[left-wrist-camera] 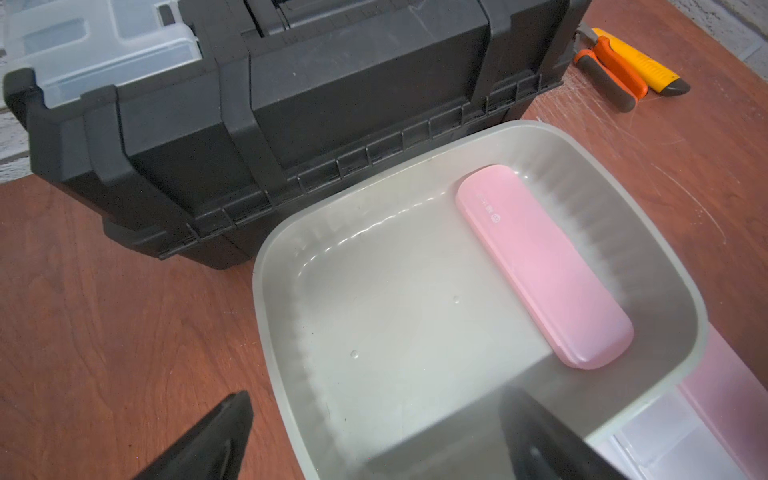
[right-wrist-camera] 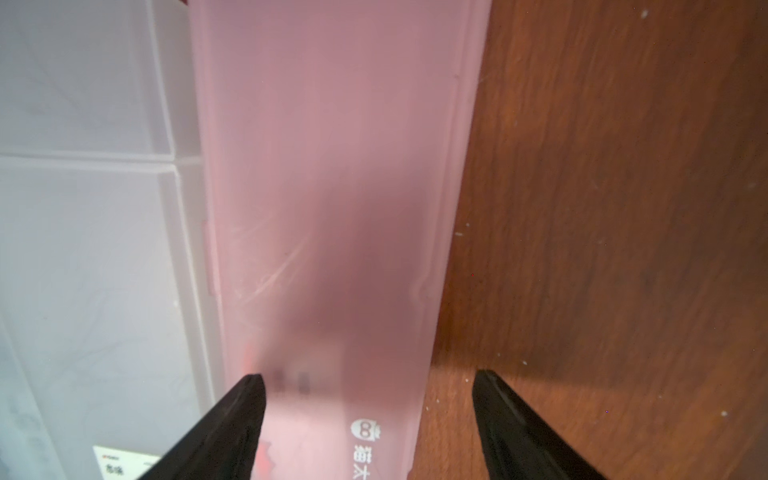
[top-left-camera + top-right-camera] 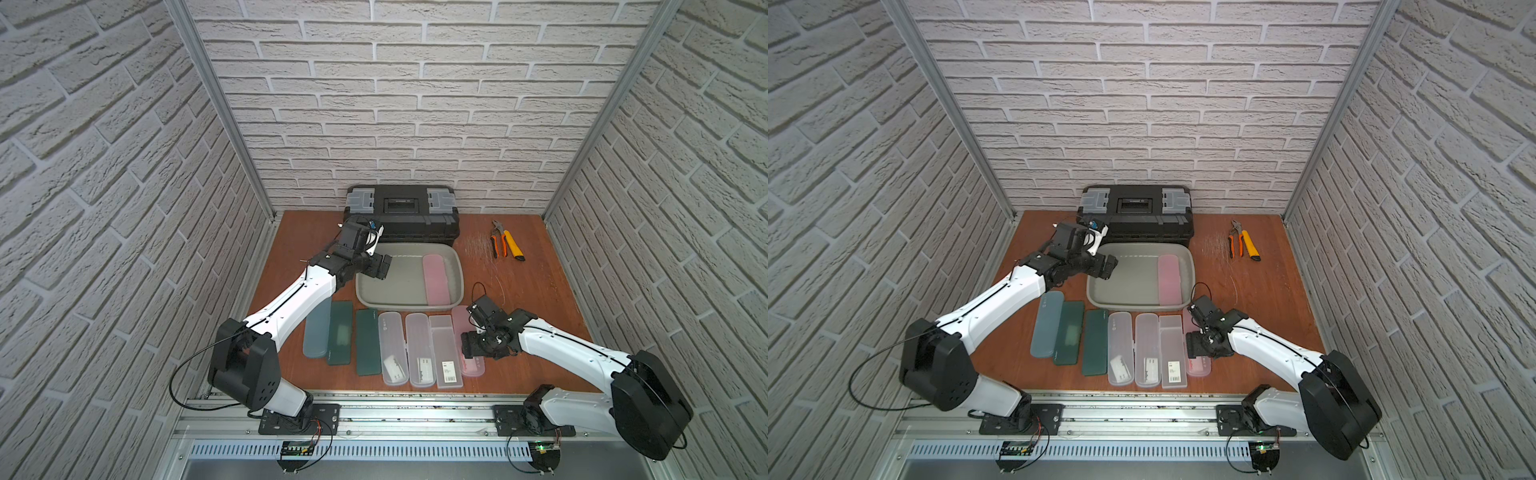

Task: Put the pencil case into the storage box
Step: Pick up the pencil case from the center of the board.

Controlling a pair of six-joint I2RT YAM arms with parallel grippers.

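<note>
**Grasp step.** The right end effector (image 2: 365, 378) hangs over the frosted pink case (image 2: 332, 187), last in the row on the wooden surface (image 2: 602, 208), near the box (image 3: 409, 306). Its jaws are apart and straddle the case, contact probably not yet made. Next: close across the narrow width, then lift clear of the flared rim. The left end effector (image 1: 374, 399) hovers released and empty at the box's edge. Box: smooth grey-green plastic, round-cornered, holding an opaque pink case (image 3: 436, 278).
</note>
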